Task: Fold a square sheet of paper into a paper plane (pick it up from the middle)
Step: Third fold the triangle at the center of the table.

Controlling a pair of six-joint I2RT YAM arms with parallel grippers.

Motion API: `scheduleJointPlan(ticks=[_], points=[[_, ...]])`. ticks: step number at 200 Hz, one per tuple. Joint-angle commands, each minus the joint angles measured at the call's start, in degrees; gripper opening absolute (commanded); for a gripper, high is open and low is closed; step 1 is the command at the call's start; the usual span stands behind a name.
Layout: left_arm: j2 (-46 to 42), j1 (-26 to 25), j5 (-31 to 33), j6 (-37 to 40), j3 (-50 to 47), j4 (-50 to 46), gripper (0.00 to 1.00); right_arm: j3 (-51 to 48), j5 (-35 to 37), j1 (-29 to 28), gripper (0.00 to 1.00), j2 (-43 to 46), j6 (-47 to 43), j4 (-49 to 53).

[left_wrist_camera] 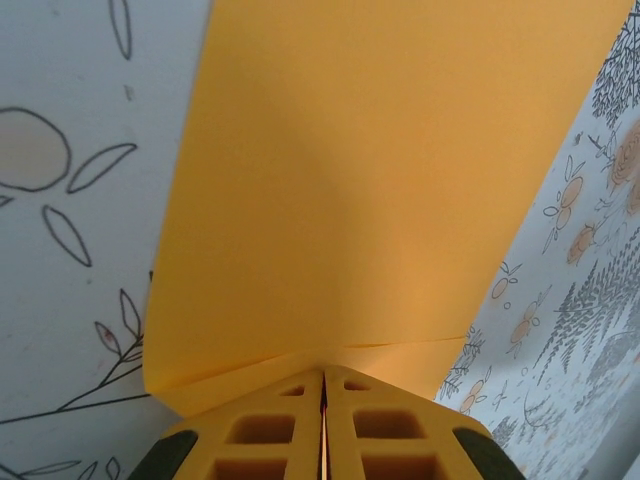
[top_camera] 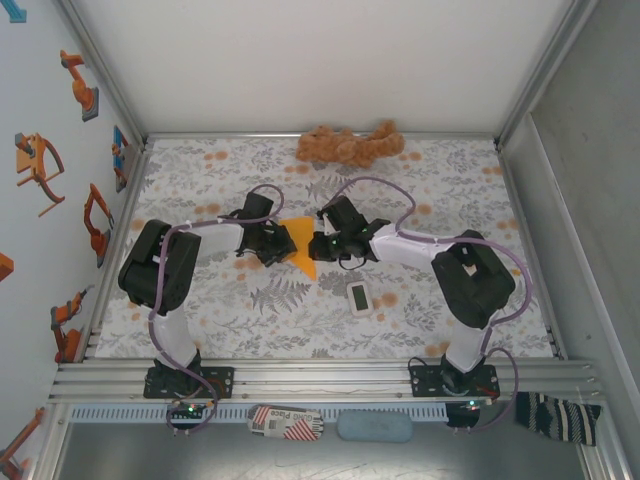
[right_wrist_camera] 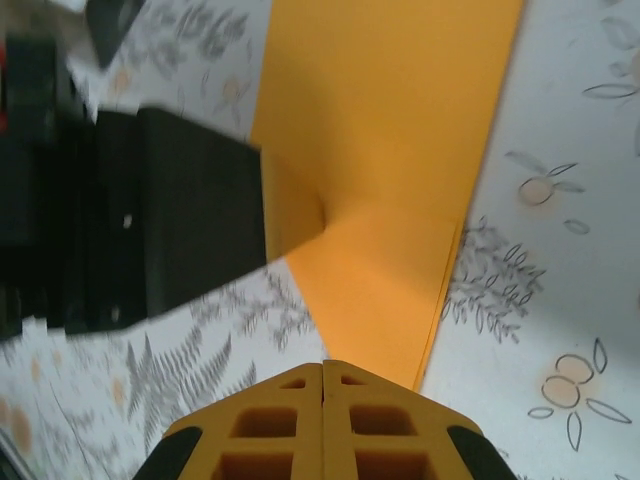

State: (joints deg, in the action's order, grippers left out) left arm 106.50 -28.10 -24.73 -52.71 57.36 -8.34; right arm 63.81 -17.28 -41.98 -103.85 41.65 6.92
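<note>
The orange square sheet of paper point(top_camera: 301, 250) is folded into a pointed, plane-like wedge between the two grippers at mid table. My left gripper point(top_camera: 279, 243) is shut on its left edge. In the left wrist view a thin orange line sits in the seam of that gripper point(left_wrist_camera: 323, 376), and the paper point(left_wrist_camera: 380, 180) spreads away from it. My right gripper point(top_camera: 323, 245) is shut, with its tips point(right_wrist_camera: 323, 367) at the paper's near layered edge point(right_wrist_camera: 400, 150); nothing shows in its seam. An orange finger point(right_wrist_camera: 290, 200) of the left gripper grips the sheet's far side.
A brown plush toy point(top_camera: 350, 145) lies at the back edge of the patterned cloth. A small white device point(top_camera: 360, 298) lies just in front of the right gripper. Walls and metal frame rails close in the table on all sides.
</note>
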Motion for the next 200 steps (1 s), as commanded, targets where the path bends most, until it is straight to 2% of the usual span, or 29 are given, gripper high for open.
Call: scheduleJointPlan(ticks=[1, 28, 85, 99, 116, 128, 155, 200], points=[[1.7, -0.1, -0.5, -2.4, 1.4, -2.4, 0.09, 0.8, 3.3, 0.7, 0.00, -3.1, 10.0, -3.9], [1.8, 0.0, -1.5, -2.6, 2.2, -2.6, 0.09, 3.2, 1.1, 0.8, 0.00, -6.8, 10.8, -4.0], [-0.8, 0.4, -3.2, -2.7, 3.0, -1.8, 0.09, 4.6, 1.9, 1.8, 0.00, -10.5, 11.3, -2.1], [-3.1, 1.3, -3.1, -3.3, 2.2, -0.7, 0.14, 4.2, 1.9, 2.0, 0.00, -11.2, 11.2, -1.4], [-6.6, 3.1, -2.3, -5.2, -0.7, 1.4, 0.27, 3.9, 1.8, 2.2, 0.00, -12.1, 11.0, -0.6], [-8.4, 4.4, -1.7, -5.9, -2.6, 1.6, 0.32, 3.5, 1.8, 2.4, 0.00, -12.5, 10.9, -0.5], [-9.9, 5.5, -1.4, -6.4, -5.3, 1.5, 0.37, 3.5, 1.5, 2.4, 0.00, -12.9, 10.8, -0.5], [-7.1, 4.7, -2.3, -7.5, -5.6, 2.9, 0.38, 3.5, 1.3, 2.5, 0.00, -13.3, 10.5, -0.6]])
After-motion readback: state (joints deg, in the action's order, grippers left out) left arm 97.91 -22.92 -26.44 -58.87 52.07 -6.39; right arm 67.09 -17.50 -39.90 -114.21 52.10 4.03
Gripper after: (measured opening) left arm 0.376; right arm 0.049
